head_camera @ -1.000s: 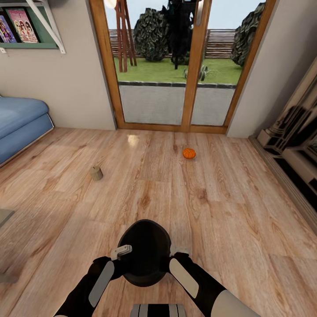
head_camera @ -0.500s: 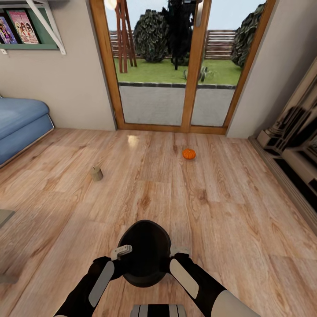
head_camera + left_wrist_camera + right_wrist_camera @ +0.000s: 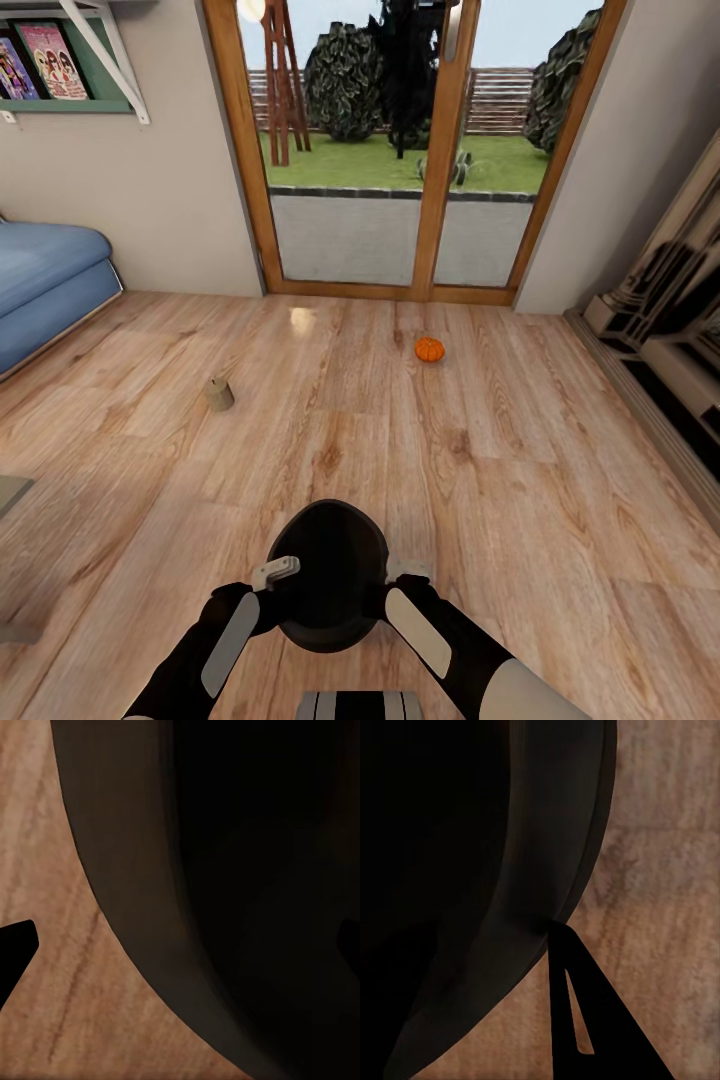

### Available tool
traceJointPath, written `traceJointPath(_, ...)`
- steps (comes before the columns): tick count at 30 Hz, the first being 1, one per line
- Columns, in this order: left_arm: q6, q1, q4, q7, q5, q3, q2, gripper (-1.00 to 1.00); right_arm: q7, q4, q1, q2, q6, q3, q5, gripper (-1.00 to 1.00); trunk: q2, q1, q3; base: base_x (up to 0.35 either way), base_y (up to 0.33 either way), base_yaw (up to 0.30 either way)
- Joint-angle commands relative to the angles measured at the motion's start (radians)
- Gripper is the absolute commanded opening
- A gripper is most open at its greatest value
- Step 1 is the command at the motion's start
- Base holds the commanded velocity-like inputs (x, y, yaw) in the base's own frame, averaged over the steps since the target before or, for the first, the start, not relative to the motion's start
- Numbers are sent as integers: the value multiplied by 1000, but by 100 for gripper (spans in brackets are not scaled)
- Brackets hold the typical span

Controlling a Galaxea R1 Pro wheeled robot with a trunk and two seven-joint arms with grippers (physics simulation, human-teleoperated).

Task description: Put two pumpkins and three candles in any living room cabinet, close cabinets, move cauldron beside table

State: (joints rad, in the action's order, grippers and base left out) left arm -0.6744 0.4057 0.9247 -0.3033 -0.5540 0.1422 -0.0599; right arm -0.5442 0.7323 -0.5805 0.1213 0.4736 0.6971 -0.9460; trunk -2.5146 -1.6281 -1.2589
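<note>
We hold the cauldron between left gripper and right gripper, only the right clamped on its rim. Pumpkin, candle on floor. No legible text.

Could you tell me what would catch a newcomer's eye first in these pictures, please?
The black cauldron sits close in front of the robot, flanked by the left gripper and the right gripper. On the wooden floor beyond, a small orange pumpkin lies near the glass doors, and a squat candle stands further left, toward the blue sofa.
</note>
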Motion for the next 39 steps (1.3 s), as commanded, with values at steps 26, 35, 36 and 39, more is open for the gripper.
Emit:
traceJointPath(26, -2, 1, 7, -11, -10, 5, 0, -100, -6, -31, 1, 0, -12, 4, -30, -100, 0, 0, -1, 0, 0, 0)
traceJointPath(35, -3, 1, 7, -11, -10, 5, 0, -100, -5, -31, 1, 0, -12, 4, -30, -100, 0, 0, -1, 0, 0, 0)
traceJointPath(36, -2, 1, 7, -11, -10, 5, 0, -100, -5, -31, 1, 0, -12, 3, -30, -100, 0, 0, -1, 0, 0, 0)
traceJointPath(39, -3, 1, 8, -11, -10, 5, 0, -100, -5, -31, 1, 0, -12, 4, -30, -100, 0, 0, -1, 0, 0, 0)
